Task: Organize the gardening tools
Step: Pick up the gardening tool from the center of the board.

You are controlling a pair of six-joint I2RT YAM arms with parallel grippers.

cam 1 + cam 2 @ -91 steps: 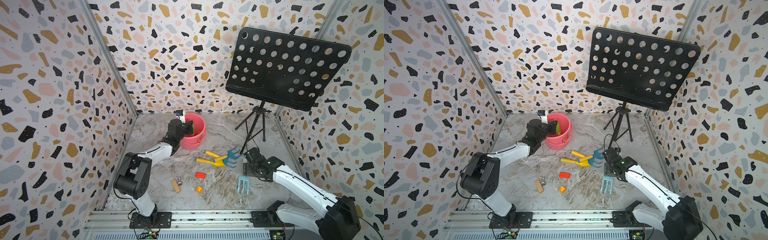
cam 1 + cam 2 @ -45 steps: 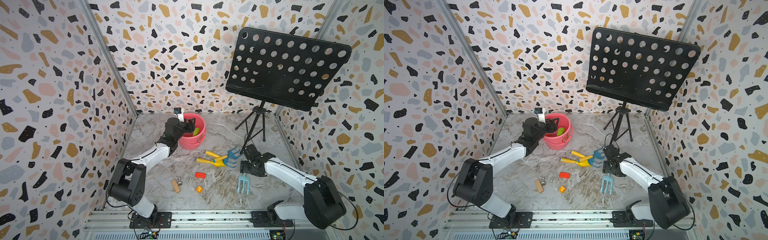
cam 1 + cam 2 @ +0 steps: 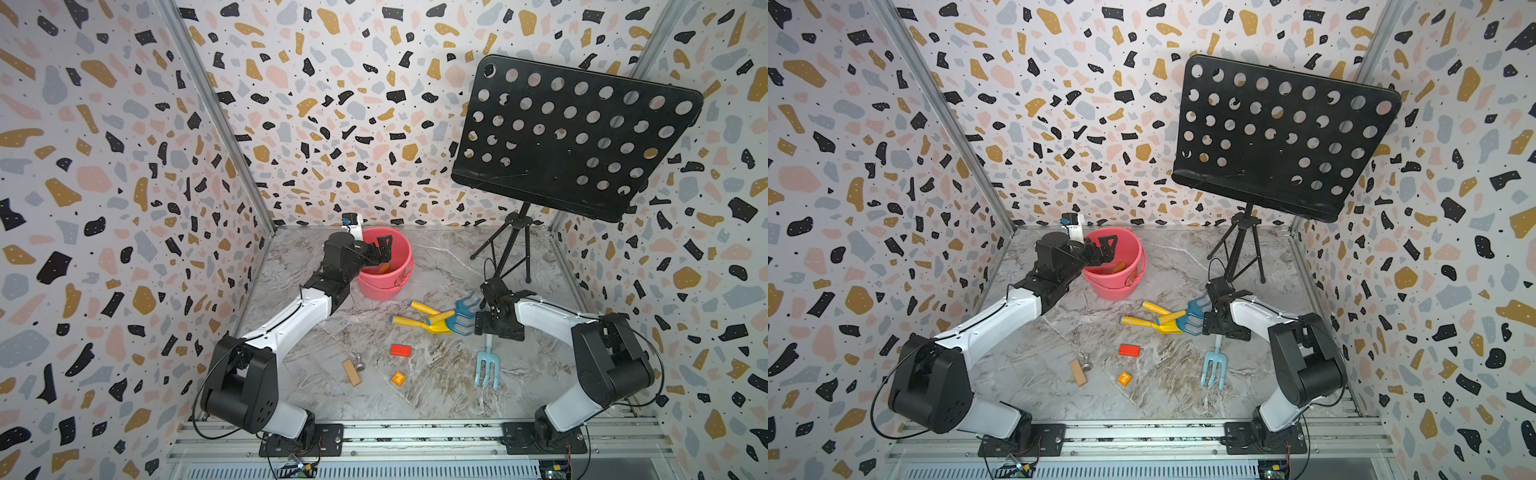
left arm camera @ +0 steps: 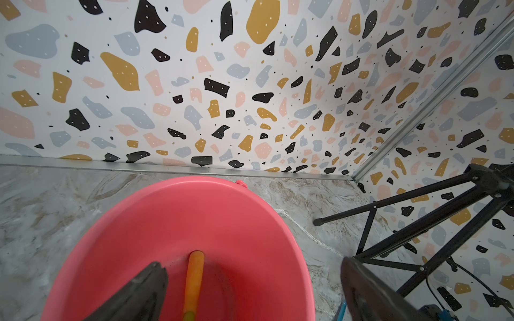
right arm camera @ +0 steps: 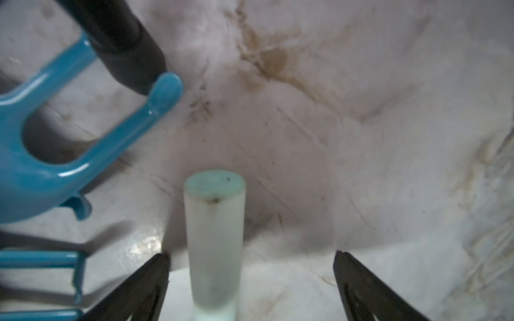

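1. Left gripper (image 3: 384,249) has opened over the bucket (image 3: 386,286) since a second ago, and the right arm has folded in closer to the fork (image 3: 486,370).
2. The left jaws now stand wide apart above the bucket mouth with nothing between them. Below them the trowel (image 4: 194,275) lies inside the bucket, showing mostly its handle.
3. Right gripper (image 5: 250,255) sits low over the fork's pale handle. Its jaws are spread on either side and not touching it.
4. Around that gripper, two rakes (image 3: 467,302) (image 3: 459,326) lie just beside it. In the right wrist view a black foot of the music stand (image 3: 573,137) sits against a rake tine. The stand's tripod rises just behind the gripper.
5. The scoop (image 3: 436,329) lies touching the rakes, and the three handles cross in one heap.
6. Tools number five: one trowel in the bucket, and one scoop, two rakes and one fork on the floor.
7. Other things are three blocks, red (image 3: 400,350), orange (image 3: 398,378) and wooden (image 3: 351,372), and one metal knob (image 3: 359,365) touching the wooden block. All lie well apart from both grippers.
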